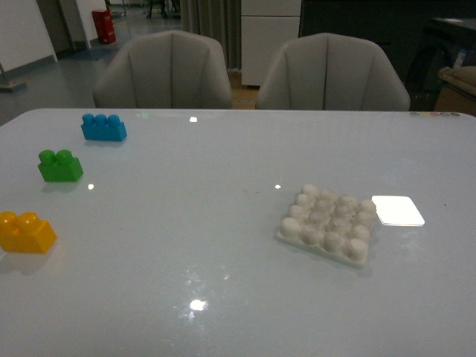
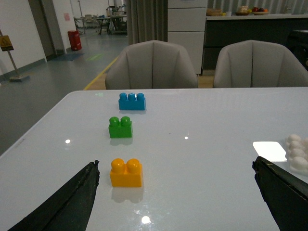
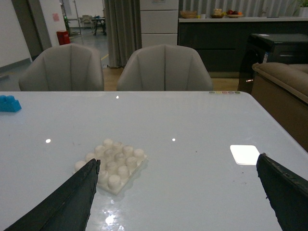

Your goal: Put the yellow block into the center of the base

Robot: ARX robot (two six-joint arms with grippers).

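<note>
Yellow block [image 1: 26,232] sat near the left edge of the table [image 1: 186,253], well apart from the base [image 1: 327,223]; probably light, rigid and slick, it suited a pinch across its flat sides, with left gripper [image 2: 175,166] and right gripper [image 3: 178,162] both spread, empty.

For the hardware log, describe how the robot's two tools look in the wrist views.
The left tool shows two matte black, wedge-shaped fingers tapering to blunt tips. The right tool looks the same. No cables, markings or arm links are visible; the front view shows neither arm.
</note>
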